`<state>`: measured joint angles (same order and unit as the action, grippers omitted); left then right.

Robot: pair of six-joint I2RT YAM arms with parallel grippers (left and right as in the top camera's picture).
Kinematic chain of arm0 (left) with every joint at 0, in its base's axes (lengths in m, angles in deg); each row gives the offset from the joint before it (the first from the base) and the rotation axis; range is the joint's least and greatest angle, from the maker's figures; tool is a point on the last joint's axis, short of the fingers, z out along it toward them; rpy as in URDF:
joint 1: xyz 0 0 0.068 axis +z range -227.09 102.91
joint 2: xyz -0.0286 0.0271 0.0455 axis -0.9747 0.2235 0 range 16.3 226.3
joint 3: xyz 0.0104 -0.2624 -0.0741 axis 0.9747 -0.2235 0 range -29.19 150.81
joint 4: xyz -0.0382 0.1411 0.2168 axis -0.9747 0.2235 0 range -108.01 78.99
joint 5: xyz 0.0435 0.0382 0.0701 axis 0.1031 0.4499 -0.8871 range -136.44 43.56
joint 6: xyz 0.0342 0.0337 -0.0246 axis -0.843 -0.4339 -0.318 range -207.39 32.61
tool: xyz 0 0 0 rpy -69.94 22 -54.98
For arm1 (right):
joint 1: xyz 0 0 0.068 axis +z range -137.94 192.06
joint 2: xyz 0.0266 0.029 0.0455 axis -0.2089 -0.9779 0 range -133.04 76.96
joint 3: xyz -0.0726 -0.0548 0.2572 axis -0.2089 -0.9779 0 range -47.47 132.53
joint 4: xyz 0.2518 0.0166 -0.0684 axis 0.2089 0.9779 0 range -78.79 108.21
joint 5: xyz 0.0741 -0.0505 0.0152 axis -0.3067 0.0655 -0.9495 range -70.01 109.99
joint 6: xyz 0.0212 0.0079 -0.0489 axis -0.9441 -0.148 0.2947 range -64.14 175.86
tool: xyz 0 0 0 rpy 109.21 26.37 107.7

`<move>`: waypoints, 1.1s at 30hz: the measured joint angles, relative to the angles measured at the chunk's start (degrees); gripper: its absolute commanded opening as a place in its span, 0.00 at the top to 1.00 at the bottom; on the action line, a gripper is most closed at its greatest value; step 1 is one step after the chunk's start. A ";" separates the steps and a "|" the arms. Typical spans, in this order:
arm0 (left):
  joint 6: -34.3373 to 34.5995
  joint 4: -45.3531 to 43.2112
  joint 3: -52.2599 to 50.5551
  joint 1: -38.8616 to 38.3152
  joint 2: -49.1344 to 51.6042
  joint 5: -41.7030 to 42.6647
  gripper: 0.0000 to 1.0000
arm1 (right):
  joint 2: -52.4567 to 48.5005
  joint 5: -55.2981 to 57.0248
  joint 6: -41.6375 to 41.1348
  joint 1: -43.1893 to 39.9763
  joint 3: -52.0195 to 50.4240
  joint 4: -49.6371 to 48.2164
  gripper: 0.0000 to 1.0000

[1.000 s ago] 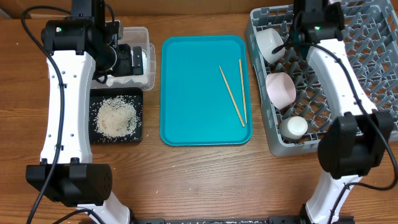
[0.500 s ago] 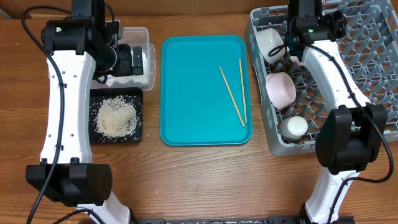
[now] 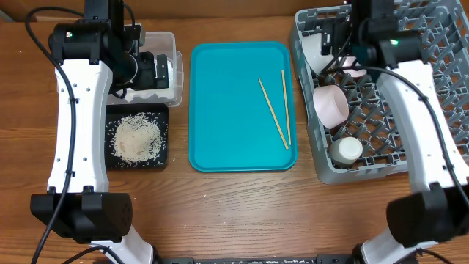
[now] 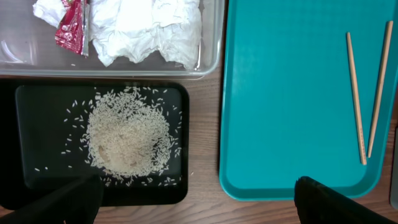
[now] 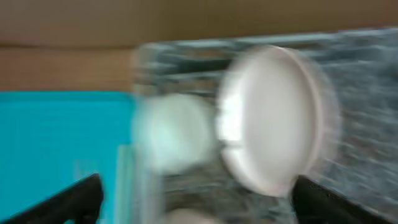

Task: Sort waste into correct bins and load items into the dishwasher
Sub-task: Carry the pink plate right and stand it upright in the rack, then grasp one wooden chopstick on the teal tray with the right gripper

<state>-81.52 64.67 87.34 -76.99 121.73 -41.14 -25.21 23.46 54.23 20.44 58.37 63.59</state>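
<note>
In the rack at the right of the overhead view, the cup sits lowest, with one bowl above it and another at the top left corner. The blurred right wrist view shows the plate there too. Rice fills the black tray, and the napkins and wrapper lie in the clear tub.

That leaves only the chopsticks, flat on the right side of the teal tray. The right gripper, over the rack's top left, has its fingers wide and empty. So does the left gripper above the tub.

The right arm looks best placed to fetch them. Their lower ends nearly meet, so closing across that end might gather both. They are thin, so the fingertips should come right down to the tray.
</note>
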 measured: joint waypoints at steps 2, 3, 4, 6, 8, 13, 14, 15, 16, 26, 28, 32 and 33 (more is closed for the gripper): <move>0.00 0.02 0.00 0.00 0.00 -0.02 0.00 | 0.33 -7.69 -1.05 0.48 0.04 -0.07 0.16; 0.00 0.02 0.00 0.00 0.00 -0.02 0.00 | 0.04 -10.14 -1.33 1.09 -0.07 -0.02 0.17; 0.00 0.00 0.00 0.00 0.00 -0.02 0.00 | -0.44 -11.67 -1.55 1.84 -0.31 0.13 0.19; 0.00 0.02 0.00 0.00 0.00 -0.02 0.00 | -1.60 -12.79 -1.97 4.00 -1.29 0.55 0.27; 0.00 0.02 0.00 0.00 0.00 -0.02 0.00 | -3.34 -12.85 -2.32 7.54 -3.32 1.22 0.31; 0.00 0.02 0.00 0.00 0.00 -0.02 0.00 | -6.23 -8.31 -2.69 13.86 -8.70 1.64 0.35; 0.00 0.00 0.00 0.00 0.00 0.00 0.00 | -6.80 -7.06 -2.69 14.71 -9.64 1.70 0.38; 0.00 0.02 0.00 0.00 0.00 0.00 0.00 | -7.37 -6.08 -2.69 15.30 -10.34 1.70 0.44; 0.00 0.04 0.00 0.00 0.00 -0.02 0.00 | -7.87 -5.53 -2.69 15.65 -10.80 1.73 0.49; 0.00 0.02 0.00 0.00 0.00 -0.02 0.00 | -12.35 -2.60 -2.82 16.09 -19.41 -0.59 0.55; 0.00 0.02 0.00 0.00 0.00 0.00 0.00 | -12.94 -2.54 -2.82 16.09 -21.27 -1.62 0.55; 0.00 0.00 0.00 0.00 0.00 -0.02 0.00 | -13.66 -2.45 -2.82 16.09 -24.65 -2.82 0.55; 0.00 0.02 0.00 0.00 0.00 -0.02 0.00 | -13.68 -2.47 -2.82 16.09 -25.05 -2.93 0.55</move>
<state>-81.52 64.69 87.34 -76.99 121.73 -41.16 -38.89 20.99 51.41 36.53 33.33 60.66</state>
